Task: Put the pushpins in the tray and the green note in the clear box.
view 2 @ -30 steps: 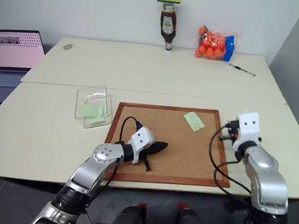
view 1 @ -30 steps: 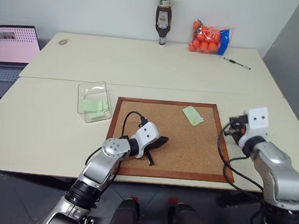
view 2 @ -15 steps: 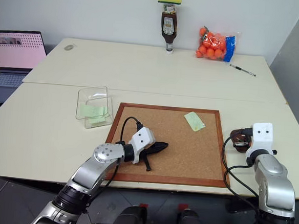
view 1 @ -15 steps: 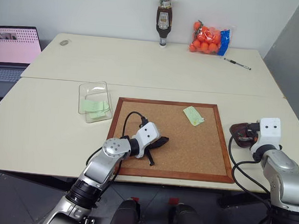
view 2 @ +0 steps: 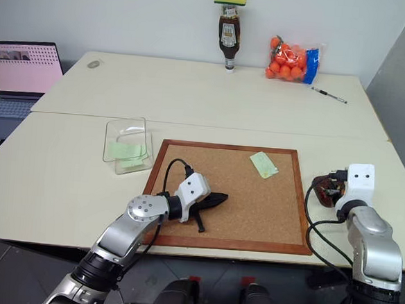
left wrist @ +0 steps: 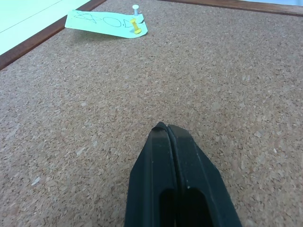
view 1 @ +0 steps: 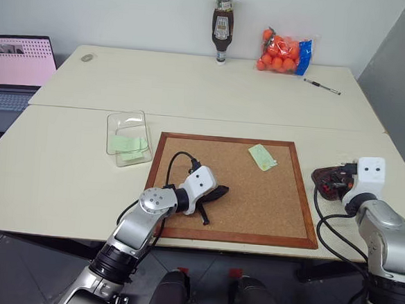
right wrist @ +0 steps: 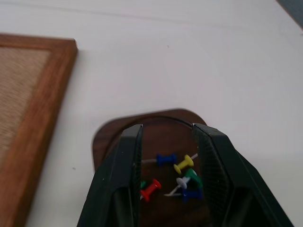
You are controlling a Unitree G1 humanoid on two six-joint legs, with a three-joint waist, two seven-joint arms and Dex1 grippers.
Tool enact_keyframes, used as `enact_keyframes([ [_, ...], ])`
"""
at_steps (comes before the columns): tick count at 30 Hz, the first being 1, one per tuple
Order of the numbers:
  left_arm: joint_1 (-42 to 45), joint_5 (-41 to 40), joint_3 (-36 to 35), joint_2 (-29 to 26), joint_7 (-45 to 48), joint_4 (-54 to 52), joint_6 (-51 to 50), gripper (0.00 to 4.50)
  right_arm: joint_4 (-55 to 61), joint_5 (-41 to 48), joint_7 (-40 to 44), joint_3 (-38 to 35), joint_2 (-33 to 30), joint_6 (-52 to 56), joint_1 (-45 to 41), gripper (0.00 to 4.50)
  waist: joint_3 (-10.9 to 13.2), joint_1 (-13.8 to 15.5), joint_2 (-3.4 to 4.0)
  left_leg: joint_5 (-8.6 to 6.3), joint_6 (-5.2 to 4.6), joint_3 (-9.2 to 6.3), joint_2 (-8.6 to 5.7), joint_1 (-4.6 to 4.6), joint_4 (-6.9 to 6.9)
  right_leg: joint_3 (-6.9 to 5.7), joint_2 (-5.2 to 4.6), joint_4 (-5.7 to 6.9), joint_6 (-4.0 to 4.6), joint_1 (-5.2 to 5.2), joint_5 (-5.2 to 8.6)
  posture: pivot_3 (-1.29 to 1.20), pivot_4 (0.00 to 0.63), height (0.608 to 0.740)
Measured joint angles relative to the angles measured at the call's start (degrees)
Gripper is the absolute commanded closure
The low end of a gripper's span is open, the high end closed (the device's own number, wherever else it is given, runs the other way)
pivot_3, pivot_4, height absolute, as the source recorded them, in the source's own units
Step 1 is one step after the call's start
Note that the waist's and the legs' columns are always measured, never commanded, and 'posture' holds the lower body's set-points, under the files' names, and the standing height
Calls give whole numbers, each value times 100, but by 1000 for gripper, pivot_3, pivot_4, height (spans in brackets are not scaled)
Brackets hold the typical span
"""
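Left gripper (left wrist: 166, 130) jaws pressed together, empty, over the corkboard (view 1: 269, 198). Right gripper (right wrist: 165, 135) jaws parted, empty, above the tray (right wrist: 102, 142), right of the board; its fingers (right wrist: 123, 161) hide part of the pushpins (right wrist: 182, 165) there. Green note (left wrist: 102, 22) at board's far right, pinned yellow (left wrist: 136, 26), white pin (left wrist: 136, 8) beside. Clear box (view 1: 114, 128), left, holds a green slip (view 1: 128, 144).

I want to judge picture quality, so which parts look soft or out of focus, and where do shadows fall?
Left wrist view: the left gripper looks soft, the corkboard grain sharp. Right wrist view: the right gripper is blurred and shades the tray; the pushpins stay distinguishable. Head views: even light, faint shadows.
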State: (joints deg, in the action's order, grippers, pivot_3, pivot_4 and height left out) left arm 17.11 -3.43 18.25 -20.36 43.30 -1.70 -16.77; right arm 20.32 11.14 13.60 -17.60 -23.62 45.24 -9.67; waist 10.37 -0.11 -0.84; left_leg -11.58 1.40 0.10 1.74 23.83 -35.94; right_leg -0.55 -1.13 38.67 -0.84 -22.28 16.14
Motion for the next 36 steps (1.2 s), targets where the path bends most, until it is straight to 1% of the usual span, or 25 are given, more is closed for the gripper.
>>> enact_keyframes([
  [3, 2, 0, -1, -6, 0, 10, -1, 4500, 346, 153, 209, 333, 15, -62, 46, 2743, 0, -3, 0, 0, 0, -2, 1, -1, -1, -1, 0, 0, 0, 0, 0, 0, 150, 740],
  [6, 40, 0, -5, -10, 2, 13, -1, 4500, 346, 138, 219, 694, 197, -147, -64, 2743, 0, -4, -1, 0, 0, -3, 1, -1, -1, 0, 0, 0, 0, 0, 0, 0, 150, 740],
  [9, 50, -1, 2, -7, 11, 13, -1, 4500, 121, 91, 171, 1037, 356, -252, -319, 2743, 1, -1, -2, 0, 0, -1, 0, 0, -1, -1, 0, -1, 0, 0, 0, 0, 150, 740],
  [13, 61, -1, 14, 0, 12, 19, -1, 4500, -686, -112, 119, 1441, 524, -603, -801, 2743, 1, 6, -2, 0, 0, 2, -2, 1, -1, -3, 0, -1, 0, 0, 0, 0, 150, 740],
  [17, 58, -2, 21, 1, 22, 6, -1, 4500, -1141, -201, 134, 1658, 626, -850, -907, 2743, 1, 12, -2, 0, 0, 3, -2, 4, 1, -1, 0, -2, 1, 0, 0, 0, 150, 740],
  [28, 54, -1, 20, 1, 0, 7, -3, 4500, -1810, -362, 123, 1721, 718, -1272, -1074, 2743, 1, 8, -2, 0, -1, 3, -1, 2, -1, 1, 0, -1, -1, 0, -1, 0, 150, 740],
  [30, 54, -1, 20, 1, -2, 8, -3, 4500, -1844, -376, 124, 1722, 720, -1303, -1074, 3112, 1, 7, -2, 0, -1, 2, -1, 2, -1, 1, 0, -1, -1, 0, -1, 0, 150, 740],
  [31, 53, -1, 20, 1, -3, 8, -3, 4500, -1848, -384, 123, 1723, 721, -1328, -1076, 3209, 1, 7, -2, 0, -1, 2, -1, 2, -1, 0, 0, -1, -1, 0, -1, 0, 150, 740],
  [34, 53, -1, 20, 1, -4, 8, -4, 4500, -1893, -429, 118, 1727, 738, -1347, -1133, 3901, 1, 7, -2, 0, 0, 3, -1, 2, -1, -1, 0, -1, -1, 0, -1, 0, 150, 740],
  [36, 53, -1, 20, 1, -4, 7, -3, 4500, -1894, -437, 118, 1747, 775, -1348, -1135, 4278, 1, 7, -1, 0, 0, 3, -1, 2, -1, -1, 0, -1, -1, 0, -1, 0, 150, 740],
])
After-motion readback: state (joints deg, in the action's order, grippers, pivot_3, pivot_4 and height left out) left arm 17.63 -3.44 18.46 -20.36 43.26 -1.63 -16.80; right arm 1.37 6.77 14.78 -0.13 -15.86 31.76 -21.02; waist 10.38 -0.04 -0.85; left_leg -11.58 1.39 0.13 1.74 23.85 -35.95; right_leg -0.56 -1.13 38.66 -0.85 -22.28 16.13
